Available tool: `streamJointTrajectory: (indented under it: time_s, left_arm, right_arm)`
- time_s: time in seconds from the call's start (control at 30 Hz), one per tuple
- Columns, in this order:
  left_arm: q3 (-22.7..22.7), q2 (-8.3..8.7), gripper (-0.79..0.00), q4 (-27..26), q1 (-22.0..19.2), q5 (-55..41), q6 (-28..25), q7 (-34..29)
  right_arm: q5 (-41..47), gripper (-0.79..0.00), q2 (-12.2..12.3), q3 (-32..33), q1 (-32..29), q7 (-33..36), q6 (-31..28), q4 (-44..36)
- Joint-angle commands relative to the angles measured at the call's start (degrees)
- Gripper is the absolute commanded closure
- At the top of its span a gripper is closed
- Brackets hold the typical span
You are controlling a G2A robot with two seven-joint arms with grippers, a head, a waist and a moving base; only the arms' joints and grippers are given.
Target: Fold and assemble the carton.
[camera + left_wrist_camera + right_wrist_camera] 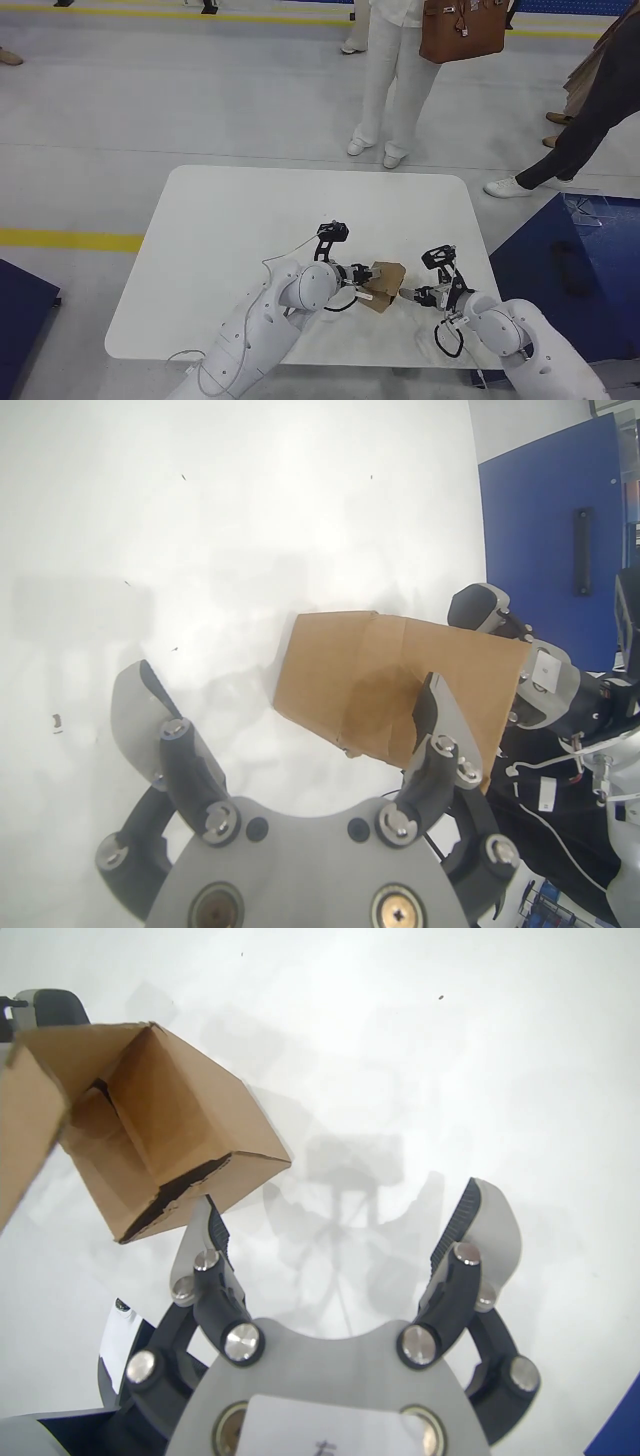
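Left wrist view puts the left gripper (286, 672) first: its fingers stand well apart and clamp nothing, with one fingertip lying against the outer panel of the brown carton (350, 660). I cannot tell whether that fingertip presses or only touches. The right gripper (342, 1193) is spread wide too and holds nothing. One of its fingers sits just beside the lower edge of the carton (165, 1128), whose open mouth faces it. From above, the carton (385, 283) sits tilted between the left gripper (362, 278) and the right gripper (418, 295), toward 5 o'clock from the middle of the white table (300, 210) and near its front edge. As for progress, the body looks already squared up into a box. Flaps at the far end appear folded inward, though a dark gap shows along one seam there, so that end may not be fully seated. The near end is open, with one large flap sticking out unfolded. By my reckoning, closing that mouth and tucking its flaps is the work left.
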Motion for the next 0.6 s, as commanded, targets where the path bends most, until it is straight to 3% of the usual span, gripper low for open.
streamJointTrajectory:
  time_s: [0.0,0.37,0.57]
  left_arm:
    - [0.30,-0.23,-0.785,0.85,-0.37,-0.22,0.15,-0.11]
    - [0.58,-0.86,-0.785,1.98,-1.17,-0.56,0.04,0.11]
    - [0.64,-1.09,-0.785,2.54,-1.28,-0.61,-0.04,-0.15]
  right_arm:
    - [1.28,-0.785,-0.04,0.57,-0.07,0.09,-0.34,0.04]
    - [10.63,-0.785,0.79,8.77,-4.34,0.83,-9.29,-2.66]
    - [9.49,-0.785,0.62,8.88,-5.68,-0.90,-7.91,-4.69]
